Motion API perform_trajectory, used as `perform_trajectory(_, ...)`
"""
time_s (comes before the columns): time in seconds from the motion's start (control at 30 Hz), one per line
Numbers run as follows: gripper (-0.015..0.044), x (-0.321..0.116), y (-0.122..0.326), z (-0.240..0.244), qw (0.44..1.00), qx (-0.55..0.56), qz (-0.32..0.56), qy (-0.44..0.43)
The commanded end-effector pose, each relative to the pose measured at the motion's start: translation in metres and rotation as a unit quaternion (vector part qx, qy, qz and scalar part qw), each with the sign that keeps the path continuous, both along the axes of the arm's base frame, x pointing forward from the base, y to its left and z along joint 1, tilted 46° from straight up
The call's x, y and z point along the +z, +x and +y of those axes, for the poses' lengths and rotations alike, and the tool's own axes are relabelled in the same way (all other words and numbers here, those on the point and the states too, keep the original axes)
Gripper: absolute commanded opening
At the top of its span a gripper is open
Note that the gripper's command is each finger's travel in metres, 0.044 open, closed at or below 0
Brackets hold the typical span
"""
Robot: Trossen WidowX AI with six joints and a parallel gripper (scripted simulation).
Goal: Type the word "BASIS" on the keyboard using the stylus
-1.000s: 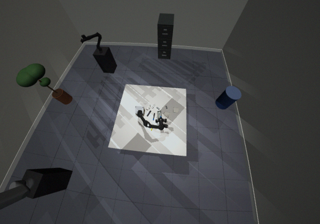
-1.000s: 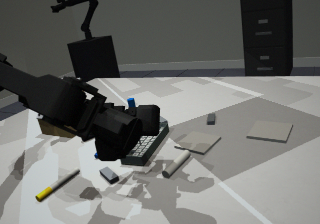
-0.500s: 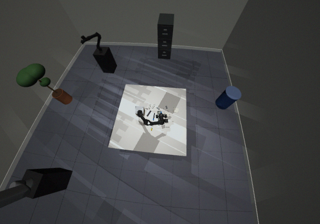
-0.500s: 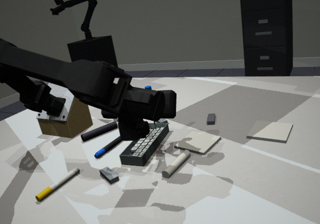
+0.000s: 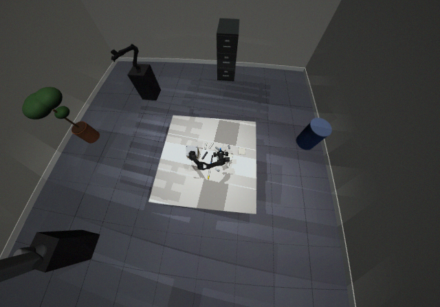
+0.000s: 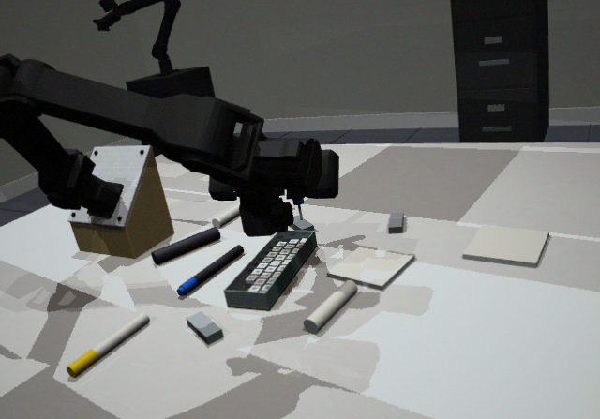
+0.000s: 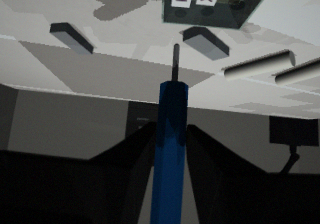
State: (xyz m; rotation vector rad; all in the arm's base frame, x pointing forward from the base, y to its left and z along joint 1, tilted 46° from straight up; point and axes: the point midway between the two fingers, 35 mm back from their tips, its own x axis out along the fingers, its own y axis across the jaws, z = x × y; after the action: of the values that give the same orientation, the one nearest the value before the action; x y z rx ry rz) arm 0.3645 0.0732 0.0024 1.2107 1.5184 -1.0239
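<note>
My gripper (image 7: 171,129) is shut on the blue stylus (image 6: 297,202) (image 7: 170,184), whose thin grey tip points away from the fingers. In the exterior view the tip is just past the far end of the keyboard (image 6: 249,299) (image 7: 175,20), above a grey block (image 6: 302,224) (image 7: 204,44). In the wrist view the tip shows beside the keyboard's edge, not over any key. Keys with I, X and H show at that end. The arm hides the fingers in the exterior view.
A wedge-shaped box (image 6: 150,211), a black cylinder (image 6: 187,246) and a blue-ended pen (image 6: 213,271) lie on the arm-base side of the keyboard. A flat tile (image 6: 370,266) and a pale cylinder (image 6: 330,307) lie on its other side. Another grey block (image 6: 205,327) is near its front end.
</note>
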Motion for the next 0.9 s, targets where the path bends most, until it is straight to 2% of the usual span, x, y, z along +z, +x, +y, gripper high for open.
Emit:
perform_trajectory(0.0,0.0000,-0.006,-0.001,-0.004,1.000,-0.007,0.002,0.002)
perform_trajectory(0.3,0.0000,-0.015,0.000,-0.014,1.000,-0.007,0.002,0.002)
perform_trajectory(0.4,0.0079,-0.017,0.000,-0.014,1.000,-0.007,0.002,0.002)
perform_trajectory(0.87,0.0081,-0.021,0.000,-0.018,1.000,-0.007,0.002,0.002)
